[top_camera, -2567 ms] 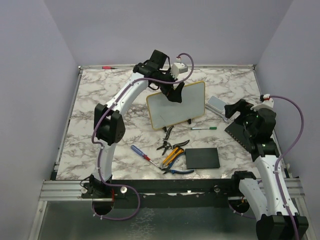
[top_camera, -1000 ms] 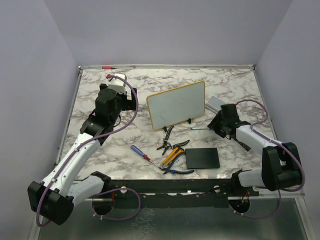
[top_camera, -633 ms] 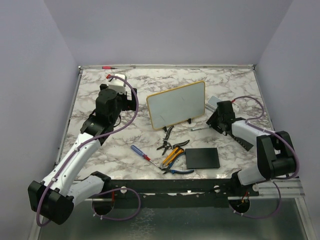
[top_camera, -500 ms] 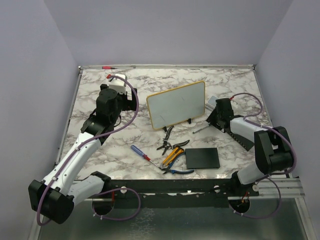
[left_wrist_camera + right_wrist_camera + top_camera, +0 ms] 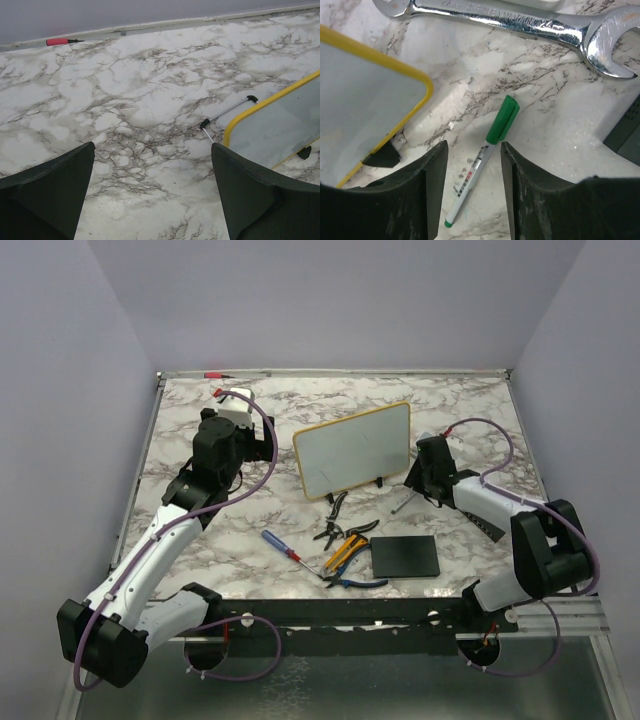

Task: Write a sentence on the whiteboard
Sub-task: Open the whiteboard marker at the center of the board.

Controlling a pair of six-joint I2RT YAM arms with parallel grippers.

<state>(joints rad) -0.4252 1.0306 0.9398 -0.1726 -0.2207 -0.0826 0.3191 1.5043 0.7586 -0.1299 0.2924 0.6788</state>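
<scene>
The whiteboard [image 5: 352,450], white with a yellow frame, stands tilted on small dark feet at mid-table. No teal writing shows on its surface. Its corner also shows in the left wrist view [image 5: 280,125] and the right wrist view [image 5: 365,95]. A green-capped marker [image 5: 485,150] lies slanted on the marble, in front of the board's right foot [image 5: 403,502]. My right gripper [image 5: 472,145] is open and low over the marker, one finger on each side of it, beside the board's right edge [image 5: 412,480]. My left gripper [image 5: 152,147] is open and empty, left of the board [image 5: 262,443].
A steel wrench [image 5: 510,22] lies just beyond the marker. Pliers [image 5: 345,535], a blue-and-red screwdriver [image 5: 280,545] and a flat black pad [image 5: 404,556] lie in front of the board. A red pen [image 5: 59,41] lies at the back wall. A thin stand rod [image 5: 225,111] sticks out behind the board.
My left arm has pulled back from over the board to its left. My right arm has swung down and left over the marker. The marker has turned from level to slanted.
</scene>
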